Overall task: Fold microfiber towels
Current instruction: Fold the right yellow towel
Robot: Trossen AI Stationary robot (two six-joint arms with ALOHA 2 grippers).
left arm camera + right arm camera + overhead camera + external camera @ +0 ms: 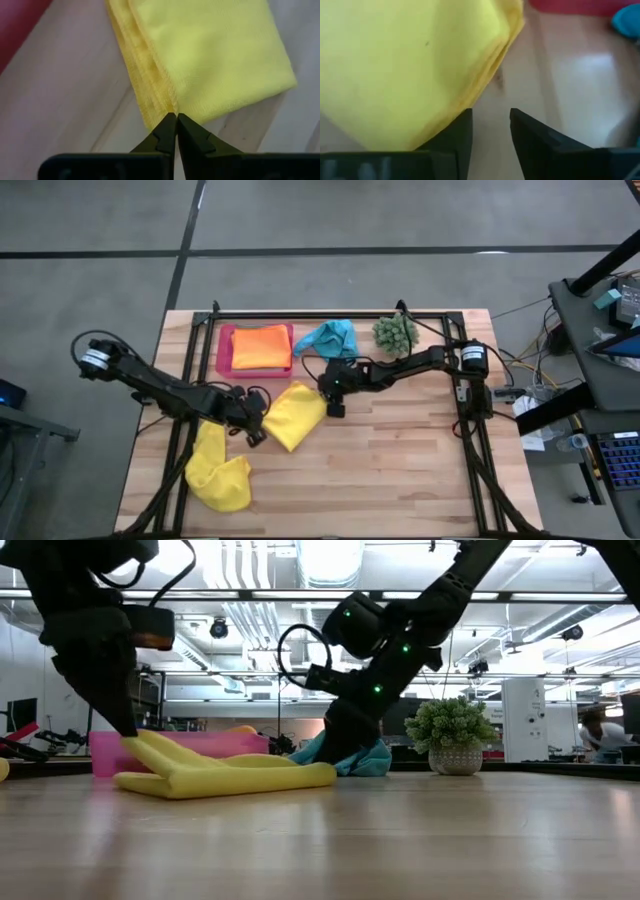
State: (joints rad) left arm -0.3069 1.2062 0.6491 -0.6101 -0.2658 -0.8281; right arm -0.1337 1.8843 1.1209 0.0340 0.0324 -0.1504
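1. Two yellow towels show on the worktop. The folded yellow towel (295, 415) lies near the middle, its left corner raised; the loose yellow towel (218, 472) sits crumpled toward the near left corner.
2. My left pincer (255, 425) rests at the folded towel's left corner, fingers pressed together with the tips at the cloth's edge; whether cloth is pinched, I cannot tell.
3. My right pincer (334, 402) stands just beside the same towel's right edge, fingers (457, 135) parted, nothing between them.
4. Orange towel (262, 347): lying flat in the pink tray (226, 350) near the far edge, apparently finished.
5. Turquoise towel (330, 338): bunched beside the tray, next to the plant ball (396, 332); unfolded.
6. Progress, by judgement: one stowed, one folded, two left; no green towel is visible.
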